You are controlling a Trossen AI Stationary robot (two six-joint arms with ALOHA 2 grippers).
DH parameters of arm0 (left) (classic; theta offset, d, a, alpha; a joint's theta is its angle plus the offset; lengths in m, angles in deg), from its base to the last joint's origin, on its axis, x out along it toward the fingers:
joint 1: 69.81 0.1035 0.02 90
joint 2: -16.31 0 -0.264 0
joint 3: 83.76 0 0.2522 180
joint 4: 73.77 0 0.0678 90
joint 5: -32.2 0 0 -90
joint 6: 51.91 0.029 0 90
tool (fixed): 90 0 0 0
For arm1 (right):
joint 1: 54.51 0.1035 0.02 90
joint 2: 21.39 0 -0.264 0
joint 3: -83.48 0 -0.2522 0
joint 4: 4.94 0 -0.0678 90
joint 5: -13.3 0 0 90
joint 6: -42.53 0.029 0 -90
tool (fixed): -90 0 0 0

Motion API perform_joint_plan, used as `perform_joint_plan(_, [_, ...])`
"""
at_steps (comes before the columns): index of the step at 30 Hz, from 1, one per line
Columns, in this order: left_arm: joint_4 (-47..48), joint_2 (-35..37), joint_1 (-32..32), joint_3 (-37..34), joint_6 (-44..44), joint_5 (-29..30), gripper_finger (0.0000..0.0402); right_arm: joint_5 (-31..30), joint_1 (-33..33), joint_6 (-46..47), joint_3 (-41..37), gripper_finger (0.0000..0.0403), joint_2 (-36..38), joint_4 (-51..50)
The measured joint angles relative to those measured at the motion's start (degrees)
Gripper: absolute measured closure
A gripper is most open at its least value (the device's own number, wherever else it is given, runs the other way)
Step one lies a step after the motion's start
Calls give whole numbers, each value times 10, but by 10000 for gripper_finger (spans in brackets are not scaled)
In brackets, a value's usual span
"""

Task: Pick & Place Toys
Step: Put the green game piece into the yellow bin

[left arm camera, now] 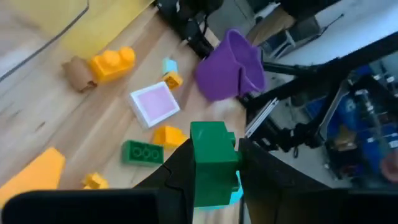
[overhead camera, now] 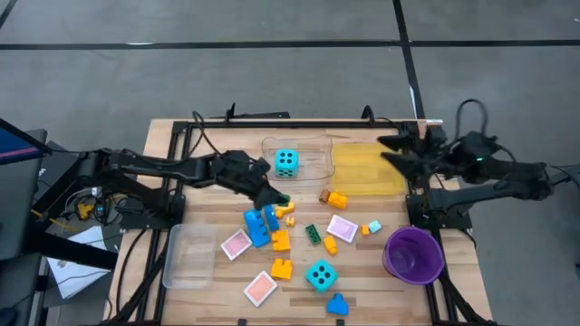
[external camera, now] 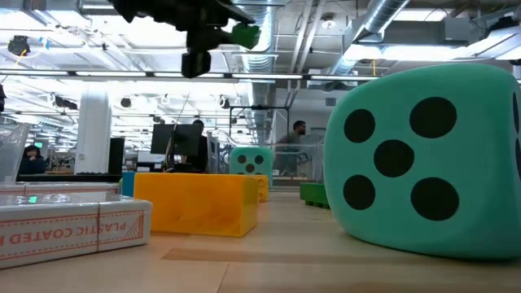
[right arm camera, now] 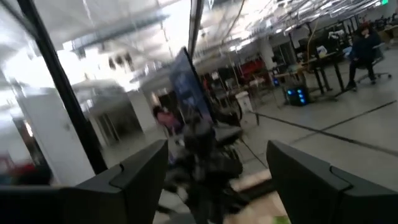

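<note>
Left tool (left arm camera: 214, 180), raised above the bench (overhead camera: 208, 213) left of centre, pinches a green brick (left arm camera: 213, 163) by its flat sides; rigid, light, smooth plastic, likely secure when clamped squarely. Right tool (overhead camera: 397, 150), fingers spread, moves high up by the yellow tray's right edge.

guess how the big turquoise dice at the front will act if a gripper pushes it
The turquoise dice looks like soft foam, so it is probably light and would slide or tumble easily. Its flat faces should stop it rolling far. It may squash slightly when squeezed.
</note>
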Motion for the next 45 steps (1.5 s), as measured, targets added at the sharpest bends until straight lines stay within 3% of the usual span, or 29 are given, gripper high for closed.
perform_joint_plan(7, [-134, -36, 0, 0, -118, 1, 316, 1, 33, -129, 39, 137, -85, 7])
perform_joint_plan(13, [-234, -41, 3, 0, -181, 1, 316, 0, 51, -208, 126, 137, -156, -43])
perform_joint_plan(28, [-351, -37, 7, 0, -217, 1, 316, 25, 51, -319, 337, 137, -335, -189])
perform_joint_plan(45, [-392, -37, 7, 0, -217, 4, 316, 63, 56, -325, 369, 137, -441, -195])
